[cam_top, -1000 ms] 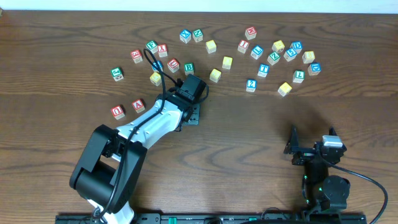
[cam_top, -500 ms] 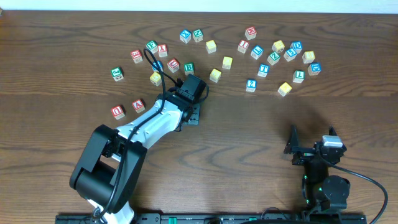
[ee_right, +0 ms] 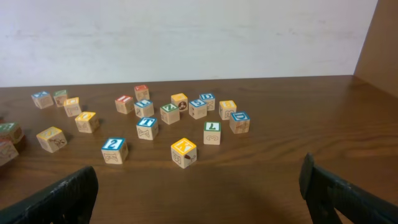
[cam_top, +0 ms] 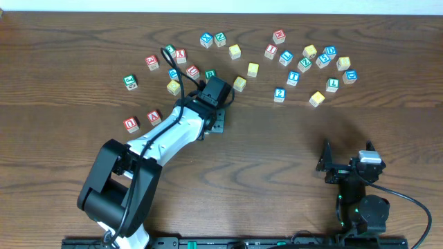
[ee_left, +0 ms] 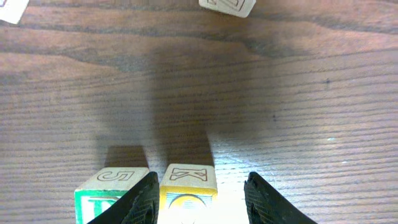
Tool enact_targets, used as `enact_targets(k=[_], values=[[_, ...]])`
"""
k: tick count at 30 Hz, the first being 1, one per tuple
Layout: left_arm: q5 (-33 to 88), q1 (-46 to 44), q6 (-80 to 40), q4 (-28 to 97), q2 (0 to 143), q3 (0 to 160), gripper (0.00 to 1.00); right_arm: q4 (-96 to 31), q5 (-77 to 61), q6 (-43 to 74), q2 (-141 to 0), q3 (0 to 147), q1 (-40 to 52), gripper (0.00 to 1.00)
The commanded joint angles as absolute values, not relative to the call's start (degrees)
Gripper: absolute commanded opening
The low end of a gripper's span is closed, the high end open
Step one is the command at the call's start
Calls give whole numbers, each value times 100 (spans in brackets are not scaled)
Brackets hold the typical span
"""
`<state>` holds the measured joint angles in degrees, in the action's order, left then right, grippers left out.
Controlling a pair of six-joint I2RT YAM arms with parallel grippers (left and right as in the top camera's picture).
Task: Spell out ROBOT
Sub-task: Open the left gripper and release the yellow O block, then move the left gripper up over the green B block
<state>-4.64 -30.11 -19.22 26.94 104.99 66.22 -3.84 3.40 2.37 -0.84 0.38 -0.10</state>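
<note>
Item: yellow-topped cube, around mid-depth of table, left of middle; green-lettered cube just beside

Handling, we judge: light, rigid, smooth wood, not fragile; grip opposite flat side faces

Left hand spread, straddling it, not pinching

Right hand spread, near-right corner

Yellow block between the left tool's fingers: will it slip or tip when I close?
Probably stiff and light: the yellow block looks like small solid wood. Its flat sides should grip squarely, so rolling seems unlikely. The green block beside it may get nudged.
</note>
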Motion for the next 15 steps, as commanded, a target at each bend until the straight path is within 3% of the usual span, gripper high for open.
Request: enact_targets(k=[1, 15], values=[[-561, -2991, -1817, 2738, 10289, 6744, 44, -408, 346, 274, -49, 32, 8, 99], [-996, -2991, -1647, 2727, 9225, 6755, 45, -405, 346, 274, -51, 32, 8, 99]])
